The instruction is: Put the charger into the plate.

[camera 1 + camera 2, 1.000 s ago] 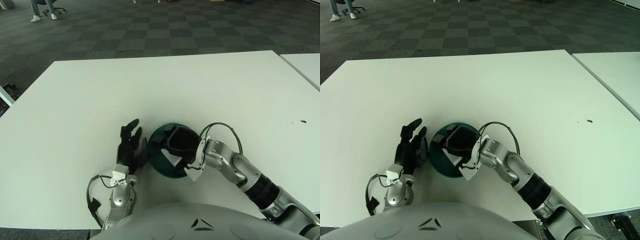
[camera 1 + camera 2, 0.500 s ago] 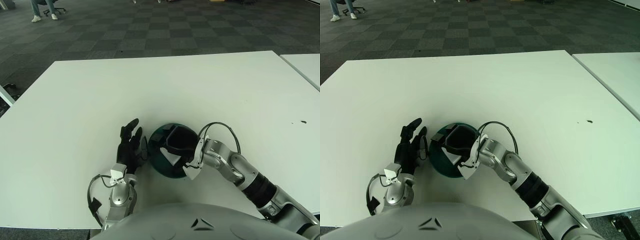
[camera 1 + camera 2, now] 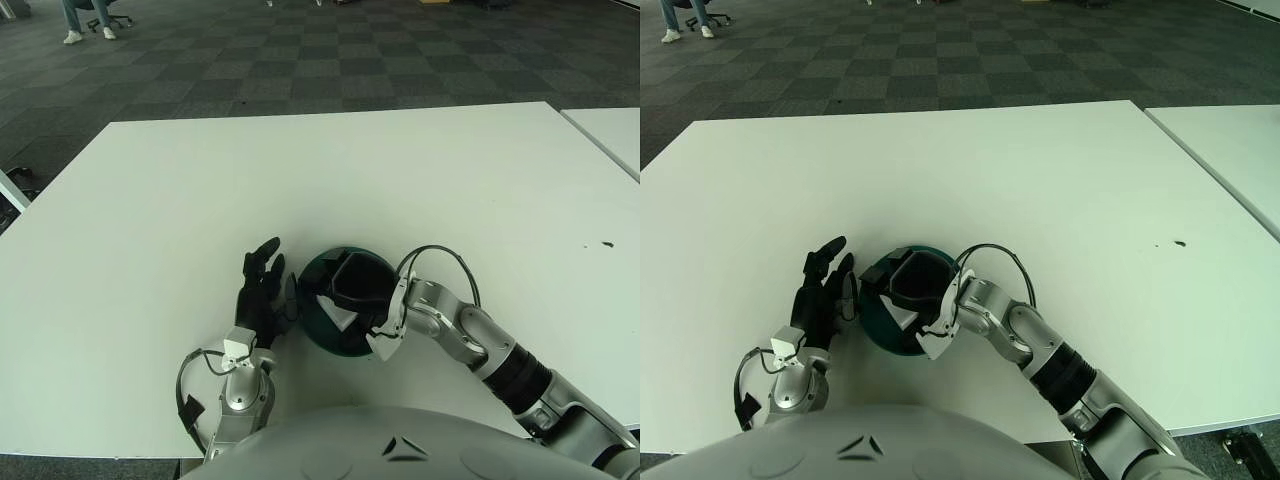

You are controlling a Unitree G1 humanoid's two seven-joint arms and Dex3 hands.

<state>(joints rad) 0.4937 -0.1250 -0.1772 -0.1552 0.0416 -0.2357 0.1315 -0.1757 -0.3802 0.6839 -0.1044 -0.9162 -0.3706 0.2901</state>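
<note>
Right hand point(image 3: 355, 290) over the plate point(image 3: 318, 335), dark fingers curled around what looks like the charger point(image 3: 336, 316), low inside. Left hand point(image 3: 262, 290) open, at 9 o'clock beside the plate.

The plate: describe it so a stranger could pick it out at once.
On the white table, look at the near edge just in front of the robot. The plate lies between the open left hand and the right hand, which reaches over it. It is the only round, dark green thing there.
</note>
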